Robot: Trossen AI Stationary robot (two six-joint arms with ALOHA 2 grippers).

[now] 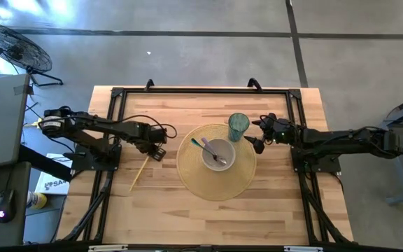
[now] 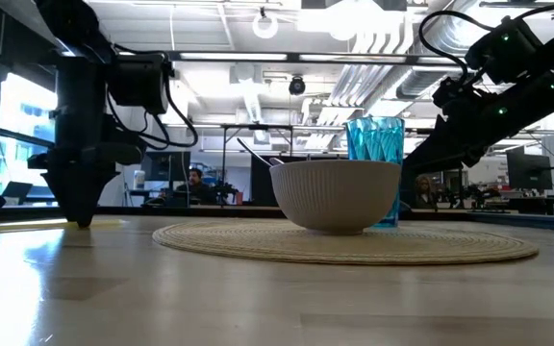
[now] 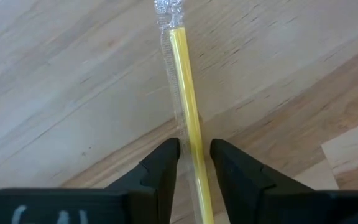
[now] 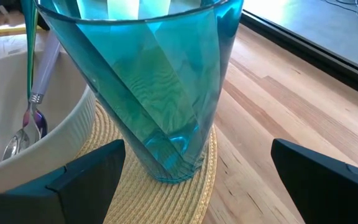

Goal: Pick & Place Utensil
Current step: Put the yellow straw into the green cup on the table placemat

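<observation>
So, task partly done, judging by the layout. Far left: left gripper (image 1: 158, 151) is down at the table (image 1: 187, 210), nearly touching the wood in the low view, fingers (image 3: 163, 168) close on either side of a wrapped yellow chopstick or straw (image 1: 140, 173) — thin yellow stick in a clear sleeve, exact type hard to tell. In the left wrist view the stick runs straight up the narrow gap between the two fingertips; the fingers look pinched onto it or just about touching, but it lies flat on the table, not lifted. So: grasp stage, pick not finished.

Middle: round woven placemat (image 1: 187, 175) with a white ribbed bowl (image 1: 218, 155) on it. Bowl already holds utensils — a spoon (image 4: 23, 134) with a metal head is clear in the right wrist view, and a green-handled piece (image 1: 197, 143) sticks out over the rim toward the left. Those look placed already.

Right of the bowl: teal faceted cup (image 1: 238, 126), upright, on the mat edge, just beside the bowl. Looks empty inside as far as visible.

Far right: right gripper (image 1: 259, 137) hovers just beside the cup, fingers spread wide with the cup between them in its wrist view, not touching it, holding nothing. Looks like waiting.

Left to do, my guess: close firmly, lift the yellow stick, carry it to the bowl or cup, release.
</observation>
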